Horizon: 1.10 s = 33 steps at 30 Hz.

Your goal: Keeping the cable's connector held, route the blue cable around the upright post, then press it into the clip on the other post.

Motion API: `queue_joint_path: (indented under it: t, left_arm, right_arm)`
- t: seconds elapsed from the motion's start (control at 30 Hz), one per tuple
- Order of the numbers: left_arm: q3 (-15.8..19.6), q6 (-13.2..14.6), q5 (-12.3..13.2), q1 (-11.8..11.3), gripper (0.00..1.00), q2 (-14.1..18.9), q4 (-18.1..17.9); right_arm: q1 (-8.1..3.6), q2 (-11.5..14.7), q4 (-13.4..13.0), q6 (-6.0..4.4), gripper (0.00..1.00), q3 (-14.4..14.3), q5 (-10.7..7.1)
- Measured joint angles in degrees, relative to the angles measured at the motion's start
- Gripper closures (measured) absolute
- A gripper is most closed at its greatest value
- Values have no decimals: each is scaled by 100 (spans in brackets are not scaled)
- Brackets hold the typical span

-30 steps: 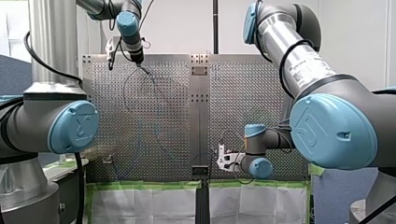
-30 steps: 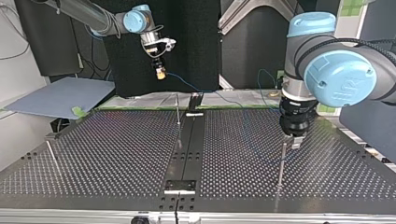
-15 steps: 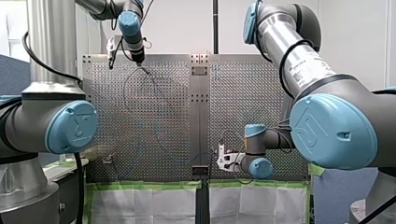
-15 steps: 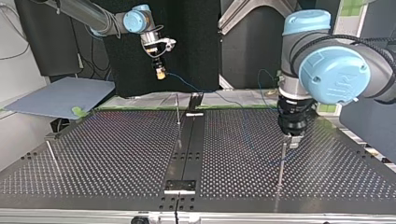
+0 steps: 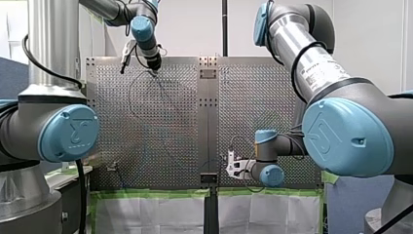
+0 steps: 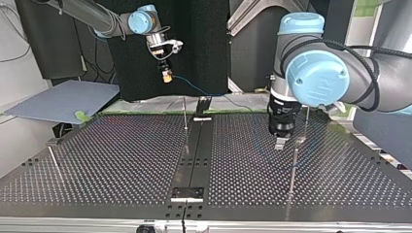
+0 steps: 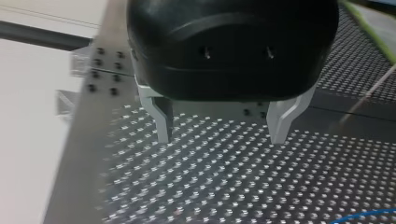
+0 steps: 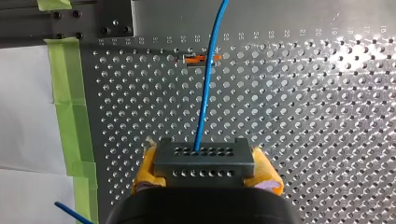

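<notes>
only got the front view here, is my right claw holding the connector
observer: yes, the right wrist view shows the right claw shut on the connector, a yellow pad on each side of it.
operator: ok and the left claw, anything in it
observer: no, in the left wrist view the left claw is open and empty above the table.
operator: where does the cable go from the connector
observer: the blue cable leaves the connector's face and runs straight ahead; in the right wrist view it crosses a small orange part.
</notes>
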<state>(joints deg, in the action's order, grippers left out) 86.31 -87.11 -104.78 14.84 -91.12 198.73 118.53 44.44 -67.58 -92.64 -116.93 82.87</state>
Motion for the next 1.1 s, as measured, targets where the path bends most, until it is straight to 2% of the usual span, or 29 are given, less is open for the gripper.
queue_joint_path:
  t: [0.43,0.93,1.1]
  left_arm:
    - [1,664,-192,262,1,-236,-398]
    - [1,1307,-830,905,1,-886,-1042]
    - [-1,1376,-1052,950,1,-1116,-1228]
  right_arm:
    - [0,1,-71,8,100,-1,1]
    - [0,-1,-177,39,100,-1,-11]
    - [0,0,-242,28,100,-1,-53]
